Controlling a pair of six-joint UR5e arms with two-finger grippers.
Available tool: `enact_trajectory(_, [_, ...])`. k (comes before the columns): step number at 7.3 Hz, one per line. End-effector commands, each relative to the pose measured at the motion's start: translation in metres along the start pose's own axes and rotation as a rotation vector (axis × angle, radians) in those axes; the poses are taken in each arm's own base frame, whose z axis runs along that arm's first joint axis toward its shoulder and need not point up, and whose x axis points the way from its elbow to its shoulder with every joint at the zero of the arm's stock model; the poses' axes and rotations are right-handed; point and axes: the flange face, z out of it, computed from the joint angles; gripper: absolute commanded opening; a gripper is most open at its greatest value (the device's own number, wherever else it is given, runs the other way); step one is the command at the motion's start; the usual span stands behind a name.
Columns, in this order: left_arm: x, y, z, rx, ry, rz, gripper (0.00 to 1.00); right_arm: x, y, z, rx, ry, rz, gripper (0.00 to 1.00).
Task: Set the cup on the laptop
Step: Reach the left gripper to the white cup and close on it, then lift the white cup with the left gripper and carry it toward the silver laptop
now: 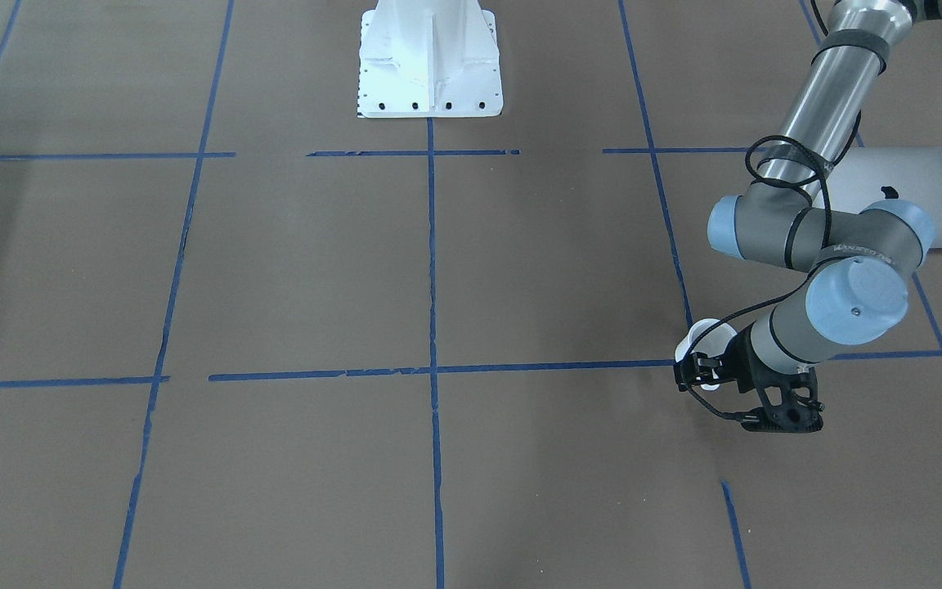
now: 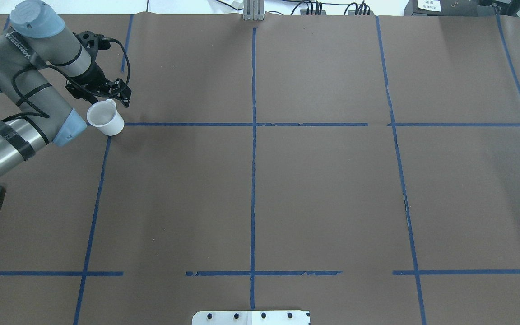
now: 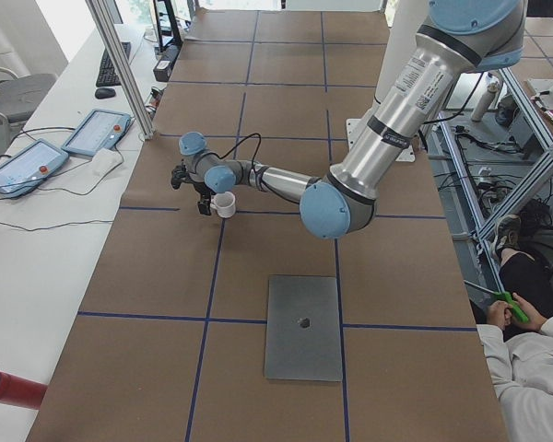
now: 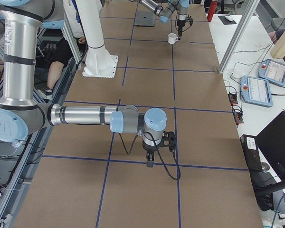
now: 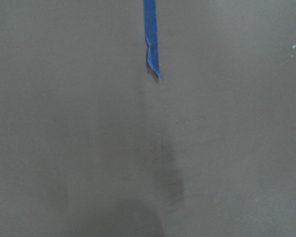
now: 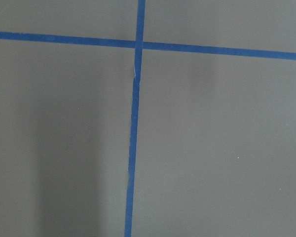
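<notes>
The laptop (image 3: 302,327) lay well apart from the cup (image 2: 105,118), which sat at the left gripper (image 1: 702,375). Whether its jaws gripped it was unclear. A firm, upright rim pinch seemed wise.

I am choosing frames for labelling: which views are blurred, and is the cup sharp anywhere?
Left wrist view: soft, a dark smeared shadow low at centre. Right wrist view: sharp tape lines. Overhead view: the cup is crisp. Front-facing view: the left gripper partly hides it.

Bare table (image 3: 166,267) between cup (image 3: 225,204) and laptop (image 3: 302,327); left arm (image 3: 336,207) overhangs.
</notes>
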Motion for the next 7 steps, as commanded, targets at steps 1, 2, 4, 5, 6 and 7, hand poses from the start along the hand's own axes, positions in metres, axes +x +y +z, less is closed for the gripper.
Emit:
enact_trajectory(1, [0.005, 0.005, 0.006, -0.009, 0.0, 0.006, 0.04, 0.0, 0.0, 0.0, -0.001, 0.0, 0.001, 1.0])
enact_trajectory(2, [0.003, 0.003, 0.004, -0.006, 0.0, 0.004, 0.0, 0.0, 0.0, 0.0, -0.001, 0.001, 0.001, 1.0])
enact_trajectory(4, [-0.003, -0.007, -0.021, 0.031, 0.01, -0.006, 0.0, 0.0, 0.0, 0.0, 0.0, 0.0, 0.0, 1.0])
enact_trajectory(5, [-0.01, -0.015, -0.051, 0.073, 0.022, -0.013, 0.0, 0.0, 0.0, 0.0, -0.001, 0.0, 0.001, 1.0])
enact_trajectory(6, [-0.035, 0.001, -0.077, 0.103, 0.024, -0.024, 0.0, 0.0, 0.0, 0.0, 0.0, 0.0, 0.0, 1.0])
enact_trajectory(7, [-0.058, 0.037, -0.087, 0.111, 0.028, -0.011, 0.0, 0.0, 0.0, 0.0, 0.0, 0.0, 0.0, 1.0])
